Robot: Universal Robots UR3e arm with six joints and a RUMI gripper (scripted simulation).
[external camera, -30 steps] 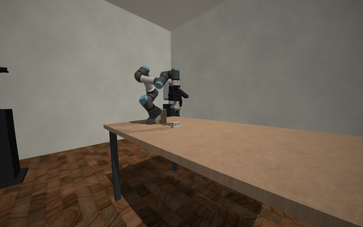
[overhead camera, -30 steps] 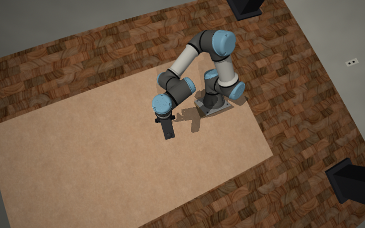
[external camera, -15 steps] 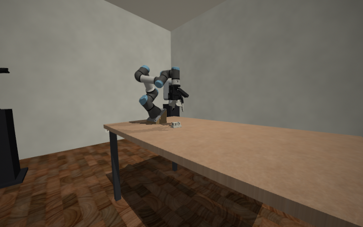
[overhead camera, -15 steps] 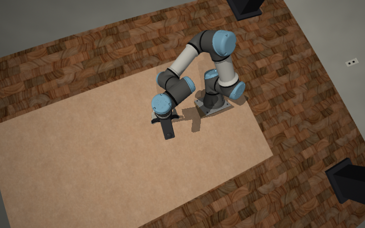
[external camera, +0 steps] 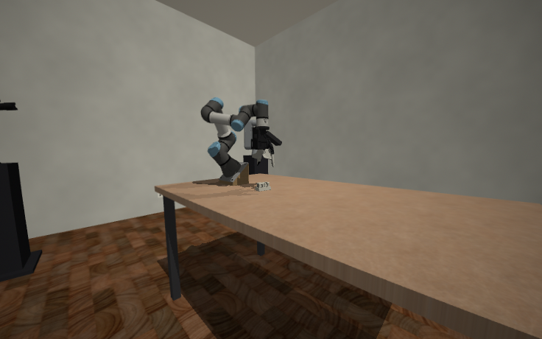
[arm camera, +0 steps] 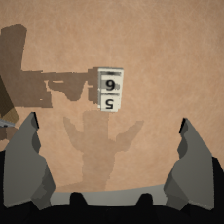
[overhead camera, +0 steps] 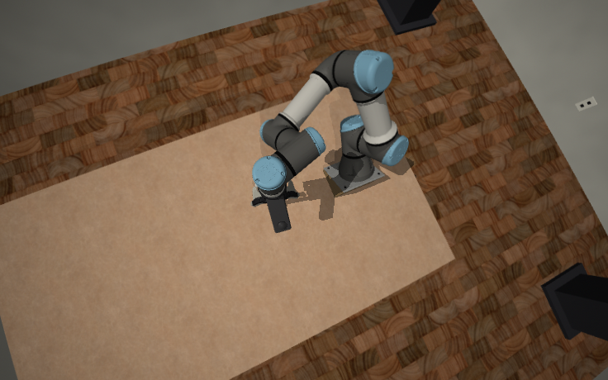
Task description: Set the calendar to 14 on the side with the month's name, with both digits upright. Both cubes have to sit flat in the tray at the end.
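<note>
Wrist view: the gripper (overhead camera: 274, 199) (external camera: 265, 161) (arm camera: 110, 116) hangs wide; centre it over the calendar (external camera: 263, 186) (arm camera: 110, 90), upper middle, before lowering straight.

Headroom: open air lay between the spread gripper (external camera: 265, 163) (arm camera: 109, 122) and the calendar (external camera: 263, 186) (arm camera: 110, 90) | Beside calendar: bare desk (overhead camera: 179, 268) (external camera: 359, 223) (arm camera: 170, 44) flanked both its long sides | Obstacle: arm base (overhead camera: 383, 178) (external camera: 244, 175) stood between calendar and the desk's near-base short edge | Outward: unobstructed surface stretched toward the opposite short edge
</note>
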